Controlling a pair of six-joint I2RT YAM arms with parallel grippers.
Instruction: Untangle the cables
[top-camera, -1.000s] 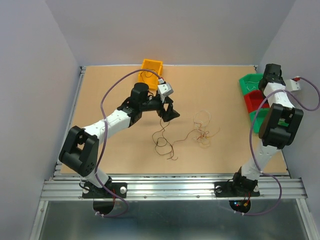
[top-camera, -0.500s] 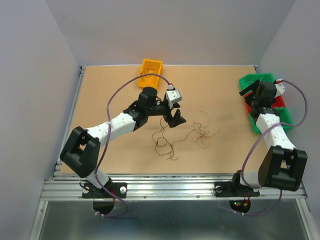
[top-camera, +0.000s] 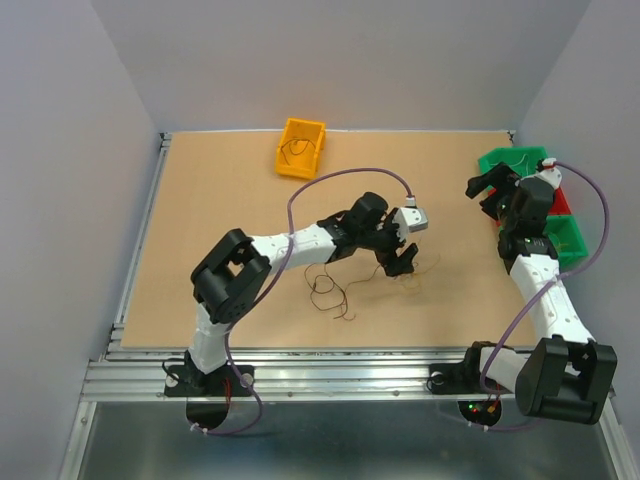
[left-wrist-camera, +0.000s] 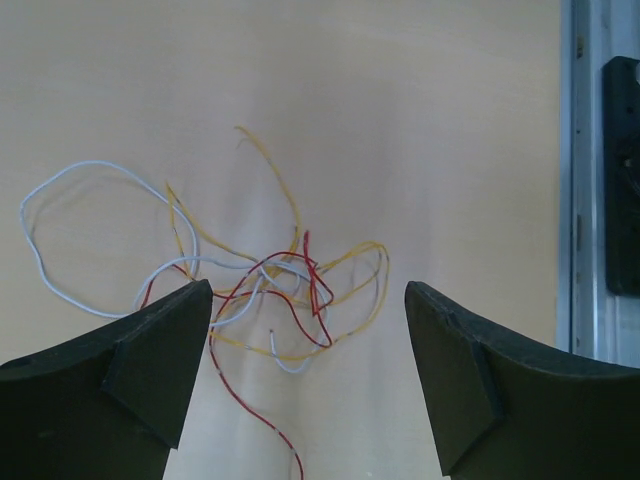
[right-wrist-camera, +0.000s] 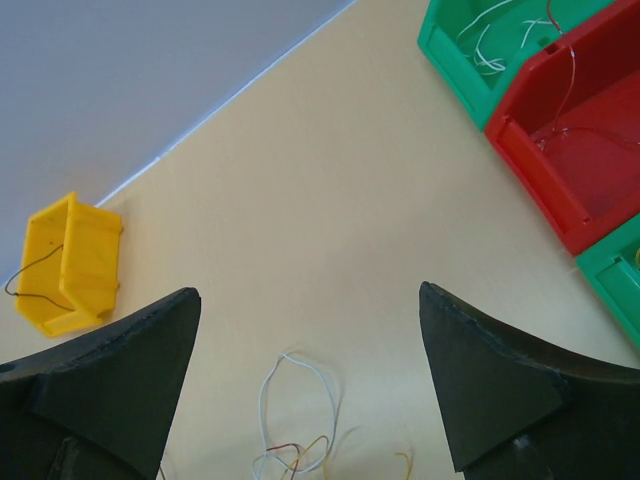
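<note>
The left arm (top-camera: 300, 240) folds sharply at the elbow near its own base, then runs low and nearly level far across toward the right side. Its wrist tips the left gripper (top-camera: 398, 258) downward, jaws spread wide with nothing pinched between them. The right arm (top-camera: 545, 290) rises from its base and leans away along the far right, wrist bent so the right gripper (top-camera: 484, 192) points leftward and away from the base — its jaws also stand wide apart, gripping nothing.
</note>
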